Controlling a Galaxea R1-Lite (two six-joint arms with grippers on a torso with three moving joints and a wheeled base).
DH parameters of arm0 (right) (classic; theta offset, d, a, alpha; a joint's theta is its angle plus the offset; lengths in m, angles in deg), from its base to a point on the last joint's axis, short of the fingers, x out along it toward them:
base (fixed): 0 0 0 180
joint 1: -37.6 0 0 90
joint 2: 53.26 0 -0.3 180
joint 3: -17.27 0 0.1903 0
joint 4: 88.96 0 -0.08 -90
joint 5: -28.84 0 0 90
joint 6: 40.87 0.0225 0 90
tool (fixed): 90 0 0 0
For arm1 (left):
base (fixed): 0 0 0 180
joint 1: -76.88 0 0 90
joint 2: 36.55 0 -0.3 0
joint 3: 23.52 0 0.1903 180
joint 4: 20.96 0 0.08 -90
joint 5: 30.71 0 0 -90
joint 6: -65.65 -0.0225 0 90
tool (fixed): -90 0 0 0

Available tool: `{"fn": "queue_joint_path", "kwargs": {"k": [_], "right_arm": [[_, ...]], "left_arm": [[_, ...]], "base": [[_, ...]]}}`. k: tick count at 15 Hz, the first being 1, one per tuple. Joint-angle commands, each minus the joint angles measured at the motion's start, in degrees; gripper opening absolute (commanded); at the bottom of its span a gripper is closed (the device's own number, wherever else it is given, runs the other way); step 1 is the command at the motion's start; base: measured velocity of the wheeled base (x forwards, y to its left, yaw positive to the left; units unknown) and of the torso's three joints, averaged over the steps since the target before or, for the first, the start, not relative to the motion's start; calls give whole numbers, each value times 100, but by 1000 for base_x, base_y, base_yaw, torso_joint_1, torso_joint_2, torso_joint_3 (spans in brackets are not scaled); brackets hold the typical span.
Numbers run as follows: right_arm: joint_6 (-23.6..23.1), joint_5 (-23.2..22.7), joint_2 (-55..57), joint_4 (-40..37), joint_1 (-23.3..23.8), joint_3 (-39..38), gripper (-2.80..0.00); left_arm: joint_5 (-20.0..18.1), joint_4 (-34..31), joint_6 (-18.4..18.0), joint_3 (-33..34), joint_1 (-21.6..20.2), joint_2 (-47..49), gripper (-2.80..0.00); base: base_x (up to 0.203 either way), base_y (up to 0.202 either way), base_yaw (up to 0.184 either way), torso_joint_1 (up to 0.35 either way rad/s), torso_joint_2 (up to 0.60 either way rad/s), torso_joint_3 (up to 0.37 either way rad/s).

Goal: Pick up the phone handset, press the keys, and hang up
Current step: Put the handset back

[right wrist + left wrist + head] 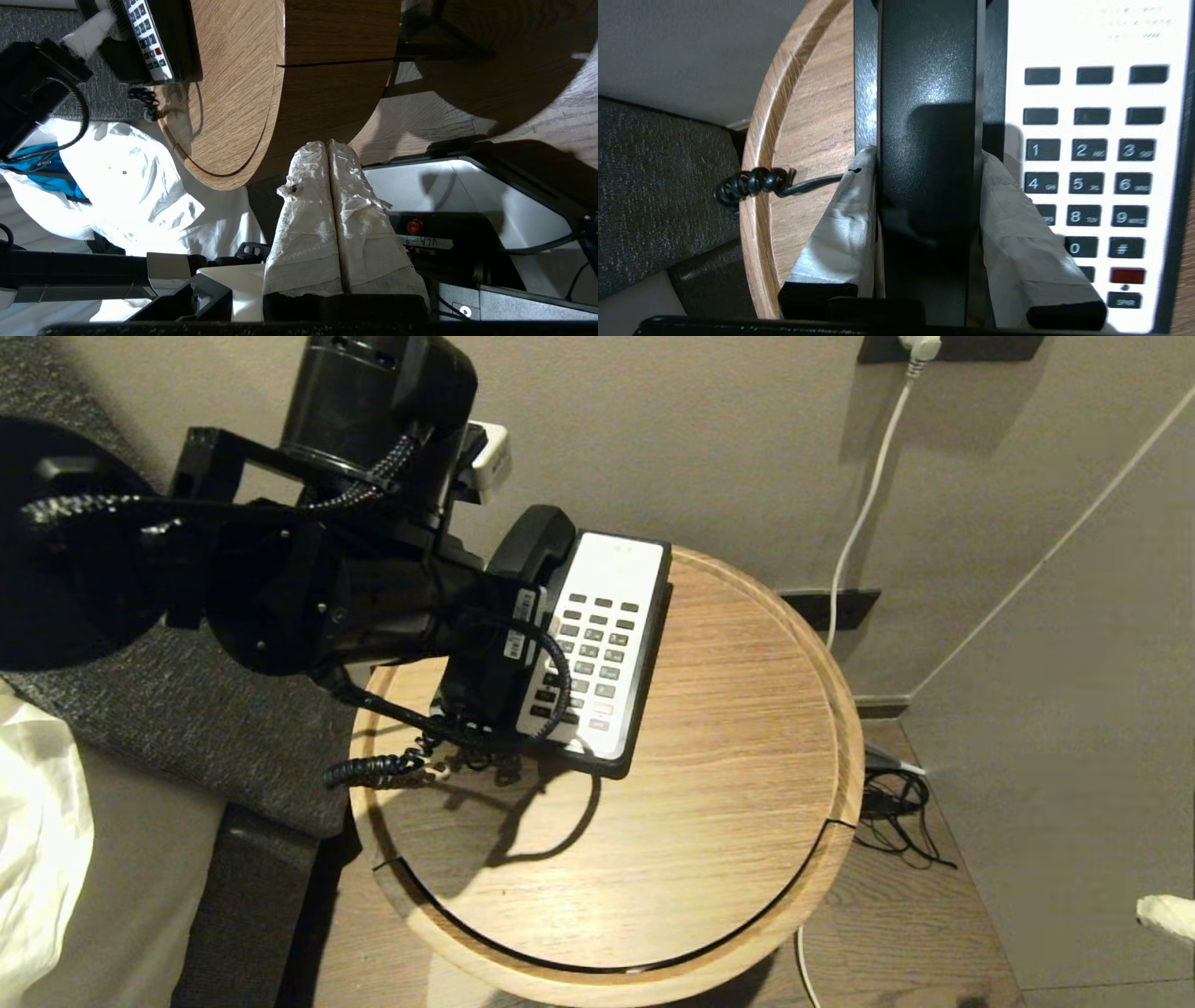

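Note:
The phone handset [530, 546] is long and matte black and lies in the cradle on the left side of the black-and-white phone base [621, 569]. My left gripper [485, 644] reaches over it from the left. In the left wrist view the two white-wrapped fingers press on both sides of the handset [927, 116], so my left gripper [928, 156] is shut on it. The keys [593, 649] are dark grey on the white faceplate, uncovered beside the handset; they also show in the left wrist view [1087, 182]. The coiled cord [373, 768] hangs over the table's left rim. My right gripper [327, 144] is shut and empty, parked low at the right [1165, 915].
The phone stands at the back left of a round wooden table [709, 784] with a raised rim. A grey upholstered bed side [205, 728] and white bedding [37, 821] lie to the left. A white cable [864, 504] runs down the wall; black cables [896, 812] lie on the floor.

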Motion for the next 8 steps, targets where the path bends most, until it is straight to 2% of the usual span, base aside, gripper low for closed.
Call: {"fn": "queue_joint_path", "kwargs": {"k": [1, 6, 7, 8], "right_arm": [[24, -12, 6, -5, -2, -4, -280], [24, -30, 1, -5, -2, 4, -280], [24, -30, 1, -5, -2, 4, -280], [24, -30, 1, -5, -2, 4, -280]], "left_arm": [[33, -37, 6, -46, -7, -11, -280], [0, -42, 6, 91, -8, -2, -280], [9, -26, 6, 143, -3, -2, -52], [9, -29, 11, 167, -3, -2, 0]], "base": [[0, 0, 0, 0, 0, 0], [0, 0, 0, 0, 0, 0], [0, 0, 0, 0, 0, 0], [0, 0, 0, 0, 0, 0]]}}
